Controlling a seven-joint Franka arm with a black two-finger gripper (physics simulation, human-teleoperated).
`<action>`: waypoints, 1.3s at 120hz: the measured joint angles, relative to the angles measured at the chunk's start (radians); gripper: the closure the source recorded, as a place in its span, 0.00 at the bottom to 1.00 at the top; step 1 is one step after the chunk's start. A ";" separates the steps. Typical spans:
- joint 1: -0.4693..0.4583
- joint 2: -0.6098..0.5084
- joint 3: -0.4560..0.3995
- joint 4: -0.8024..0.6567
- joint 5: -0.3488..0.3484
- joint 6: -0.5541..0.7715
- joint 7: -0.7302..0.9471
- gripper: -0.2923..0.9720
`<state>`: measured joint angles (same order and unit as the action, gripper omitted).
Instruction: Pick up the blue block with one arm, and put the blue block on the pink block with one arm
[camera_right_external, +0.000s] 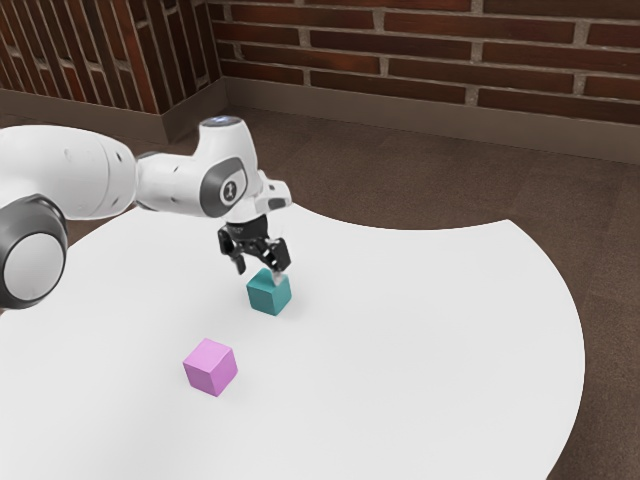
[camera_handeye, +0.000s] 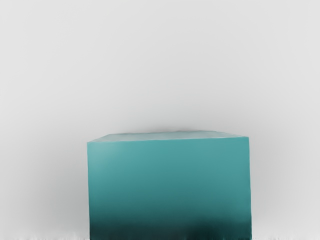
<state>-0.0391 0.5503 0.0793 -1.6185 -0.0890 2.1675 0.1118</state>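
Nearest sits the small pink cube block (camera_right_external: 210, 366) on the round white tabletop (camera_right_external: 420, 360). A bit farther back, apart from it, the small blue-green cube block (camera_right_external: 269, 292) lies flat. My black end effector (camera_right_external: 258, 264) hangs just over it, fingers wide, holding nothing. The block looks hard, light and smooth, so I think I should pinch its two flat sides, near the middle.
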 joint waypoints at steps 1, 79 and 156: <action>0.000 0.000 0.000 0.000 0.002 -0.001 0.001 0.25; -0.008 0.024 -0.006 0.035 0.007 -0.016 0.103 0.25; -0.003 0.064 -0.004 0.056 -0.002 -0.024 0.016 0.25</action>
<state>-0.0424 0.6148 0.0751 -1.5622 -0.0912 2.1431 0.1273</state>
